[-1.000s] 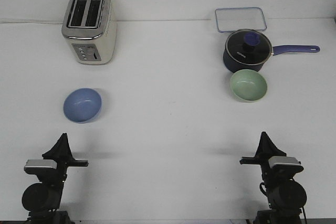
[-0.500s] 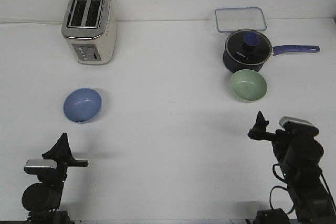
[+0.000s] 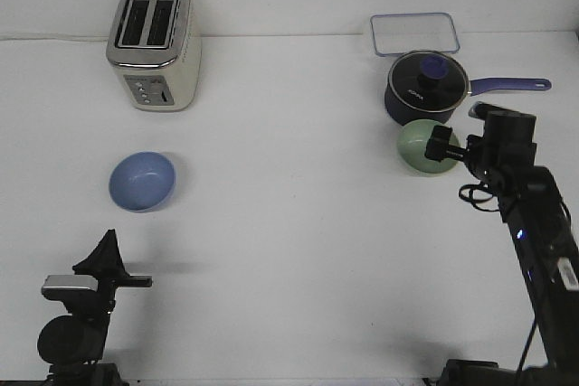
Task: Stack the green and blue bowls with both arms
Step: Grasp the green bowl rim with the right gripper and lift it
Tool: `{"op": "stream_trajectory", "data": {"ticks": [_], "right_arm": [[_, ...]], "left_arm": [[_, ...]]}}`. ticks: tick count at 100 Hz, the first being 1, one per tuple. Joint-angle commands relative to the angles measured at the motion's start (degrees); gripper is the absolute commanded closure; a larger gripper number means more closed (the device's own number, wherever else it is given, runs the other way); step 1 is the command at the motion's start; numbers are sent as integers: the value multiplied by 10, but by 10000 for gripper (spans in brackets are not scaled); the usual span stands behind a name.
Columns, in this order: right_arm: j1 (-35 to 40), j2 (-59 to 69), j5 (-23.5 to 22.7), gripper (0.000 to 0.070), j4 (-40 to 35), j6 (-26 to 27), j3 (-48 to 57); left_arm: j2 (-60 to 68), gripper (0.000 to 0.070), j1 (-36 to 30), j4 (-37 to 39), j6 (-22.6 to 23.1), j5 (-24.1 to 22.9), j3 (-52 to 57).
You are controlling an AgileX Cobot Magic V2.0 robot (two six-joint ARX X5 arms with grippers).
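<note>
Green bowl sits under my right tool, tool tip over its near rim; can't tell jaw state. Risk: saucepan is touching the bowl beyond the tool, a nudge shoves it. Blue bowl ahead of the left tool, apart; state unclear.

We see a smooth, matt white tabletop. The periwinkle blue round bowl and pale sage green round bowl both look matt and plain. The cream two-slot toaster has a brushed metal top. The dark navy saucepan shines glossy under its glass lid; the clear rectangular container looks like plastic.
</note>
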Motion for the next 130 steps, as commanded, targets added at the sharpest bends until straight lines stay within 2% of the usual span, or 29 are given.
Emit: {"op": "stream_trajectory", "data": {"ticks": [1,32,48,53,64,68,98,117,130], "right_arm": [[-11,53,-10,46,-9,-19,34],[-43,219,-45,50,-15,-21,96],[-46,261,-59,100,2,-29,96],[-46,268,-59,198,3,-30,96],[-46,272,-59,598,9,-31,96],[-46,271,-59,700,14,-32,96],[-51,248,-62,700,17,-49,98],[-54,176,-134,700,-3,-49,98],[-53,115,-165,700,-40,-56,98]], "left_arm": [[-1,685,1,6,-1,1,-11],[-1,685,1,6,-1,1,-11],[-1,685,1,5,-1,1,-11],[-1,685,1,6,-1,1,-11],[-1,685,1,6,0,1,-11],[-1,685,1,6,-1,1,-11],[-1,685,1,6,-1,1,-11],[-1,685,1,6,-1,1,-11],[-1,685,1,6,-1,1,-11]]}}
